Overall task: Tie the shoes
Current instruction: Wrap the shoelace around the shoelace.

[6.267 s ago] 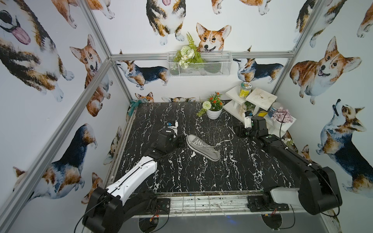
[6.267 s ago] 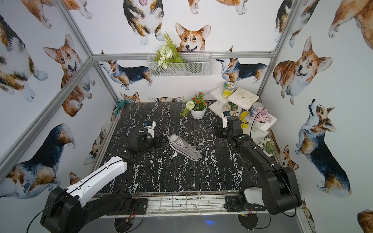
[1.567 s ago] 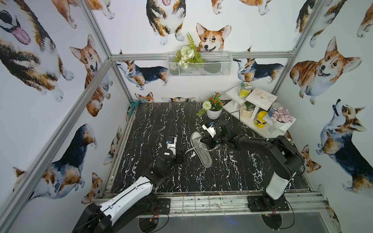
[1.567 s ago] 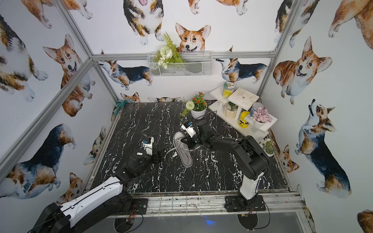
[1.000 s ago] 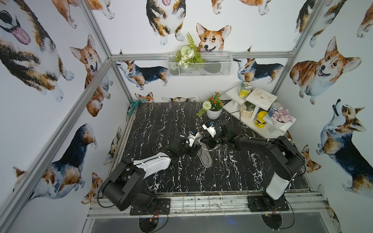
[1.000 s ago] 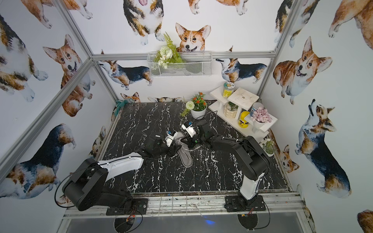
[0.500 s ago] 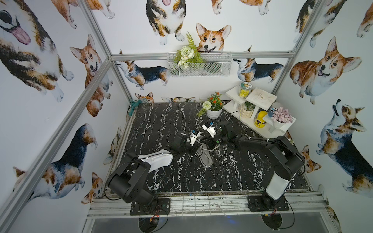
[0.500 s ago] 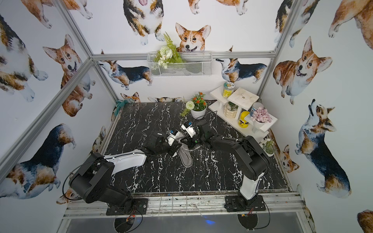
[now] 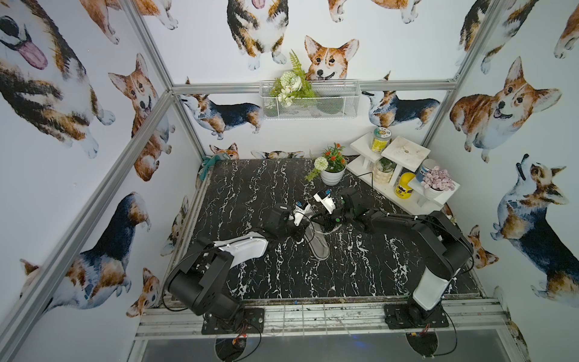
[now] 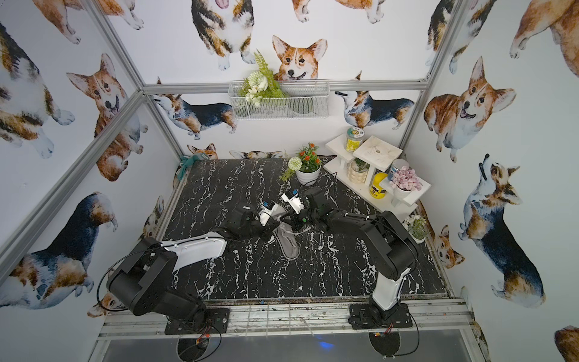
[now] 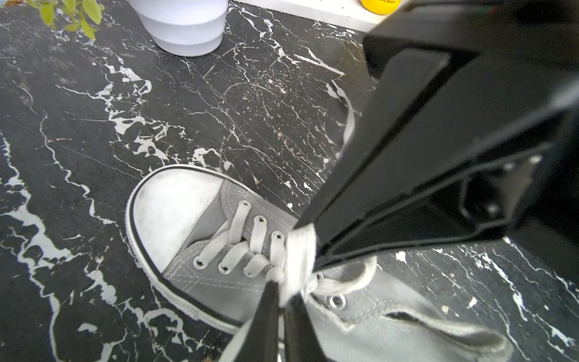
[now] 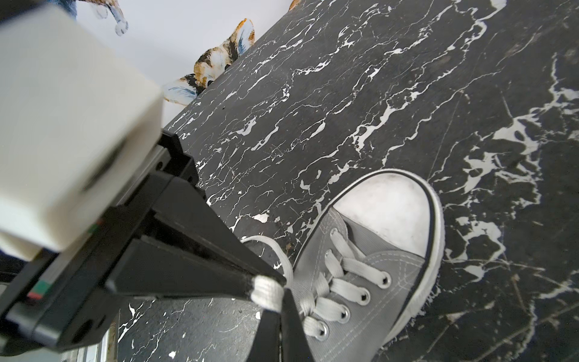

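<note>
A grey sneaker (image 9: 319,243) with a white toe cap lies mid-table in both top views, also (image 10: 287,243). Both grippers meet over its laced part. In the left wrist view my left gripper (image 11: 283,291) is shut on a bunched white lace (image 11: 297,250) just above the eyelets, with the other arm's black fingers (image 11: 376,175) pinching the same lace. The right wrist view shows my right gripper (image 12: 279,301) shut on a fold of lace (image 12: 266,290) beside the sneaker (image 12: 360,244). One loose lace end (image 11: 347,116) trails on the table.
A white flower pot (image 9: 332,177) stands behind the sneaker, close to both grippers. A white stepped shelf (image 9: 404,150) with jars and plants fills the back right corner. A wire basket (image 9: 310,103) hangs on the back wall. The tabletop is black marble (image 9: 250,188).
The left arm came in from the front left to the sneaker and its gripper closed on the lace. The right gripper stayed shut on the lace.
</note>
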Robot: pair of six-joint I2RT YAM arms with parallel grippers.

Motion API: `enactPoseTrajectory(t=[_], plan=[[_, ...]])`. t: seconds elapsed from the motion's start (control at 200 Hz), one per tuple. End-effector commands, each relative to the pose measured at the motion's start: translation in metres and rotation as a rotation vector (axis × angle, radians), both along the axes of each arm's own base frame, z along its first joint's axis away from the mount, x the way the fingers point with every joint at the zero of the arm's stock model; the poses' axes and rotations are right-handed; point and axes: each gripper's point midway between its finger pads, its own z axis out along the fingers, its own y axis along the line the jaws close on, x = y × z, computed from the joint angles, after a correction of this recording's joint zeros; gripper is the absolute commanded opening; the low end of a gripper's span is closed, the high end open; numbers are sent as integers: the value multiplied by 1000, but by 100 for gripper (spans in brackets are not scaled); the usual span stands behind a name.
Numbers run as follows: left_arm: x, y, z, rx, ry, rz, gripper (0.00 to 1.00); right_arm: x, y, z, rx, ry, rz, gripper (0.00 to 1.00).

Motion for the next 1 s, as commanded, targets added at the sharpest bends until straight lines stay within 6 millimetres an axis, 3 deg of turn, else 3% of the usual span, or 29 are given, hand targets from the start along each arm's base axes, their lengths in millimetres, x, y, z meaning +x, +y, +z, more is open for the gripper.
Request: enactPoseTrajectory(t=[0.0,0.04,0.546,0.851,0.996], plan=[[-1,-1,3,-23,-3,-10,3,0,0,2,0,0,0,1],[-1,0,1,-21,3,-7,0,0,0,2,0,-1,1,2],[-8,2,-8,-42,53,-25,0,1,-2,4,-14,-8,13,12],[-15,0,-7,-90,55,-43,0,-3,4,15,39,47,20,5],[-15,1,-6,-94,52,-27,16,-2,4,17,51,80,5,4]])
